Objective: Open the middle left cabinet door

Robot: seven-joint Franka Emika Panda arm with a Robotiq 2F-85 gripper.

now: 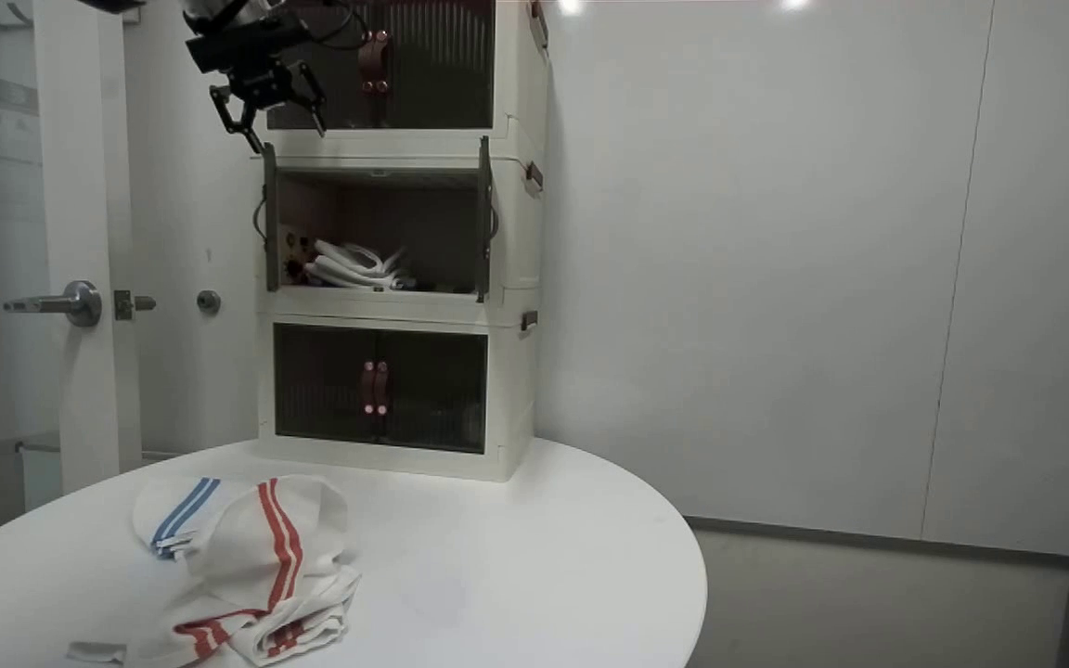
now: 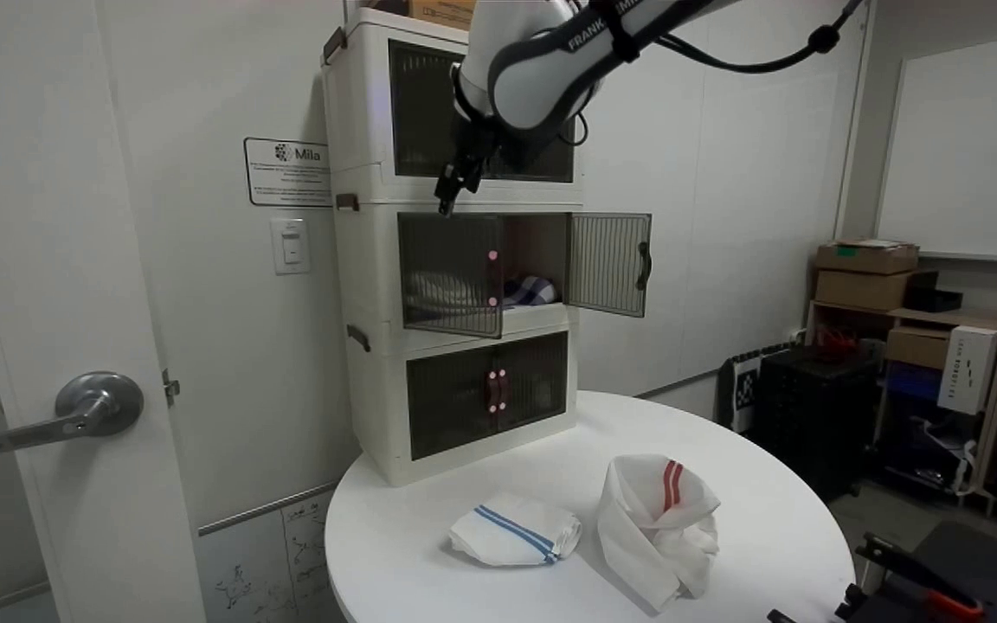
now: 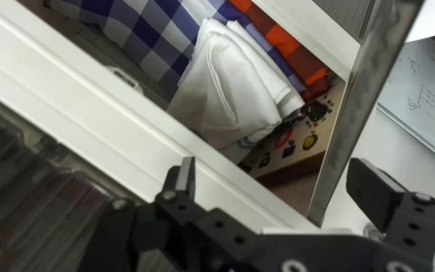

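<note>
Middle left cabinet door (image 2: 451, 273): swung open. Tool (image 1: 289, 141): spread wide, at door's 12 o'clock in both exterior views.

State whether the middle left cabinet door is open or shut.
Open: in an exterior view, the middle left cabinet door juts out nearly edge-on, baring white cloth inside.

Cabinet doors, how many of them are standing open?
2: the middle left cabinet door and, opposite it, the middle right cabinet door, both swung outward. No other open one seems hidden.
</note>
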